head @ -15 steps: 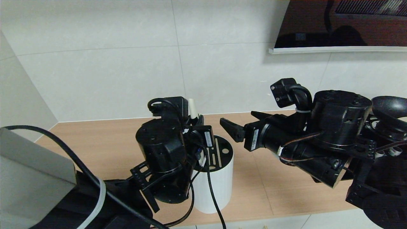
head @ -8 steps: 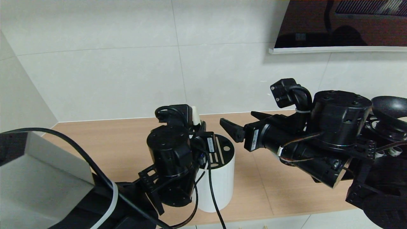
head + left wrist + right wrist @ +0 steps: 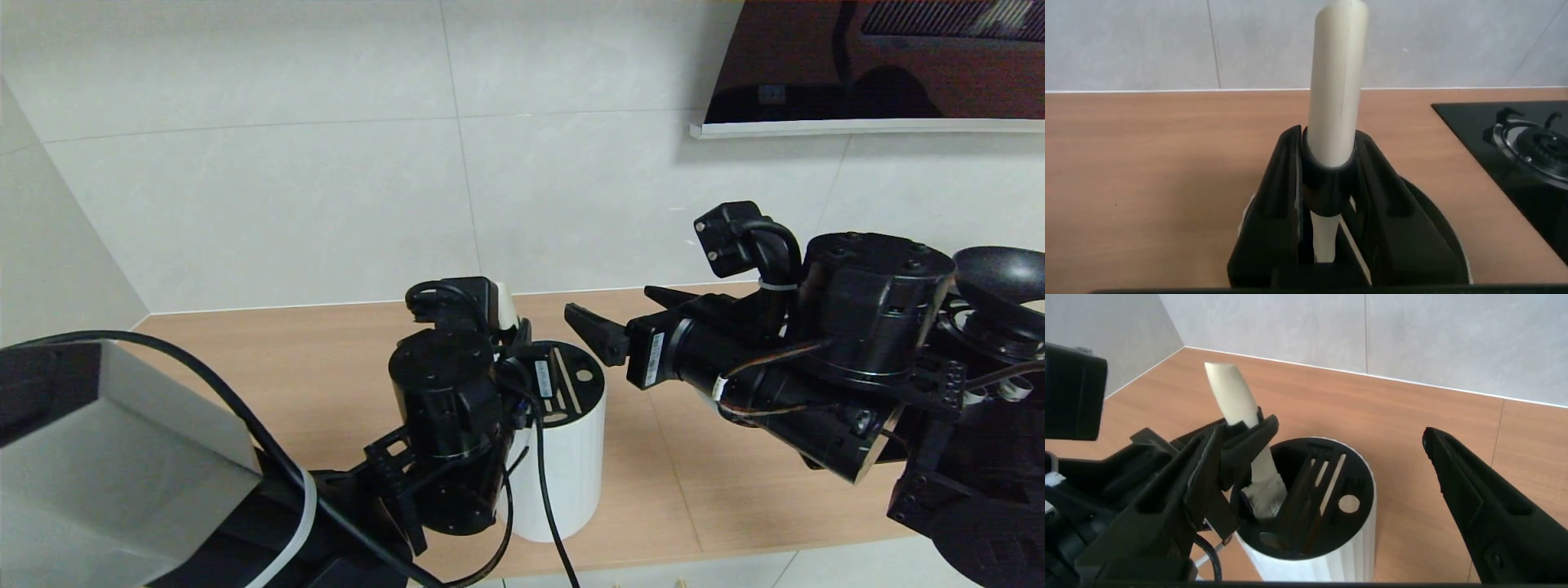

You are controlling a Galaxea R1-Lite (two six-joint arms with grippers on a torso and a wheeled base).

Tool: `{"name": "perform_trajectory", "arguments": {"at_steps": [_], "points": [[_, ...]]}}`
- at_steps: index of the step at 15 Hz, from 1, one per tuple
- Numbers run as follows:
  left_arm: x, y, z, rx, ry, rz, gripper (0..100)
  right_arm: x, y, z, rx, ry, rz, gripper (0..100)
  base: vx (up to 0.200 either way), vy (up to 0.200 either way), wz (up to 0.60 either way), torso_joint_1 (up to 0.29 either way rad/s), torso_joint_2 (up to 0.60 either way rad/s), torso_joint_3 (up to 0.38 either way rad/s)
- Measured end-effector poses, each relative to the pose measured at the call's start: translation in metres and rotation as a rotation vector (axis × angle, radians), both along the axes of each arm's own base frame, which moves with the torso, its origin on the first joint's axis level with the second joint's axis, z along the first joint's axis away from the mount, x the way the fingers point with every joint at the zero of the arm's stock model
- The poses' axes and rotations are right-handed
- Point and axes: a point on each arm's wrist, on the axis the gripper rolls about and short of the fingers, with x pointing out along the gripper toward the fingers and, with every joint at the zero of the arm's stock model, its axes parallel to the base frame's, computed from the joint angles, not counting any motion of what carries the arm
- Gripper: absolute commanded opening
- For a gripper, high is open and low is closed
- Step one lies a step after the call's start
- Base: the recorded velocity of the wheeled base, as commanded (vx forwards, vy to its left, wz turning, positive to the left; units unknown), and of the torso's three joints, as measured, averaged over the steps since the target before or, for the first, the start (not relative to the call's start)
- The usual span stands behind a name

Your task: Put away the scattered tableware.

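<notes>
Over the white holder (image 3: pixel 565 469) on the wooden counter (image 3: pixel 286 367), the left gripper (image 3: pixel 1331 163) is clamped around a cream-handled utensil (image 3: pixel 1337 77), its fingers closed tight on the middle of the handle. The utensil's lower end already sits inside a wide opening in the holder's black slotted lid, so the insertion looks nearly done. By the look of it, what is left for this piece is only to let go. The narrow slots and the round hole beside it look unoccupied in the right wrist view. Whether other tableware waits to be collected cannot be told.

The right gripper (image 3: pixel 608 300) hangs just beside the holder on its right, level with the lid, its fingers spread wide apart and holding nothing.

The utensil has a thick, smooth, pale cream handle with a blunt rounded top. It stands close to upright, leaning slightly, with the upper half of the handle above the gripper. Below the fingers it widens into a flatter pale section before it goes into the lid; its working end is hidden inside, so its kind cannot be named.
</notes>
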Motion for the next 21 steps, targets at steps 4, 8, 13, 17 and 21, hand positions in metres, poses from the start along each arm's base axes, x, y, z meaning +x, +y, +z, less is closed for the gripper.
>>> {"name": "perform_trajectory", "arguments": {"at_steps": [4,8,13,17,21], "points": [[-0.001,0.001,-0.002,0.007,0.006,-0.001,100,0.0,0.0,0.0,-0.001,0.001,0.0,100,0.0,0.0,0.0,0.0,0.0,0.0],[-0.001,0.001,-0.002,0.006,0.006,-0.001,100,0.0,0.0,0.0,-0.001,0.001,0.0,100,0.0,0.0,0.0,0.0,0.0,0.0],[-0.002,0.002,0.0,0.004,0.004,0.0,100,0.0,0.0,-0.001,-0.001,0.001,0.0,100,0.0,0.0,0.0,0.0,0.0,0.0],[-0.013,0.014,0.017,0.0,-0.014,-0.021,100,0.0,-0.001,0.001,0.002,-0.001,-0.008,100,0.0,0.0,0.0,0.0,0.0,0.0],[-0.046,0.046,0.056,-0.003,-0.026,-0.138,100,0.003,-0.015,0.01,0.021,-0.022,-0.046,100,0.0,0.0,0.0,0.0,0.0,0.0]]}}
